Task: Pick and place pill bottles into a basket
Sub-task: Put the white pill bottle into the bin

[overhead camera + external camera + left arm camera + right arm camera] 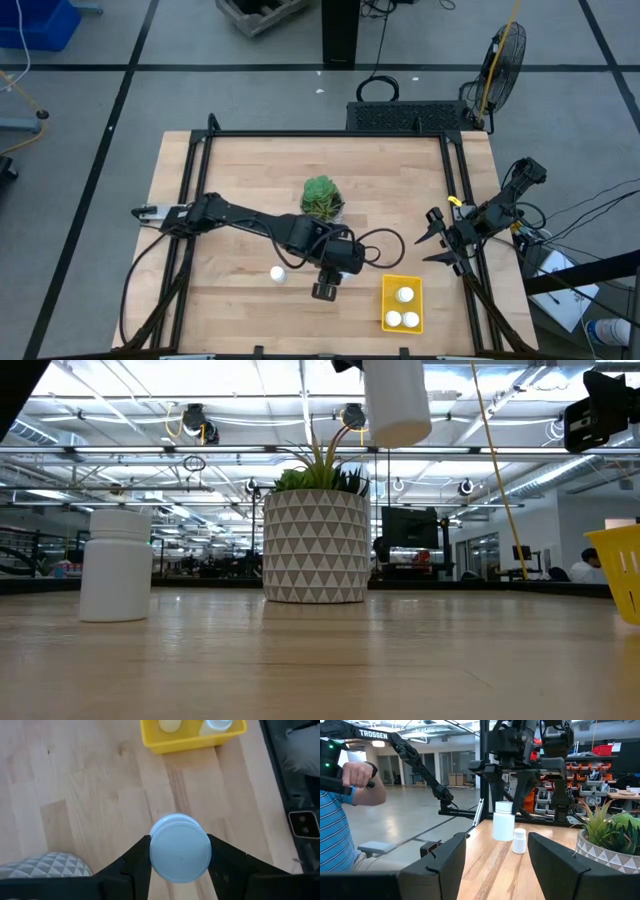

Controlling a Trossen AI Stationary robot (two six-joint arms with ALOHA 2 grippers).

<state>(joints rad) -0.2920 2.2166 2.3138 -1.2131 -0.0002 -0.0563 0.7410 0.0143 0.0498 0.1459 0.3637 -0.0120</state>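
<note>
Gripped between the left gripper's (180, 865) fingers, a pill bottle (180, 847) hangs upright above the table (240, 170), short of the yellow basket (388, 290). Another bottle (278, 273) stands upright on the wood. Right gripper (437, 243) waits open at the table's right edge.

You had a pale wooden table (240, 170) with a black frame running along its edges. Near its middle stood a white patterned pot with a green plant (322, 198). A single white pill bottle (278, 273) stood upright on the wood, near the plant and toward the table's front edge. By the front right corner sat the yellow basket (387, 300), resting flat on the boards, well apart from that bottle. In the low view, the bottle and the pot both stood straight on the tabletop.
</note>
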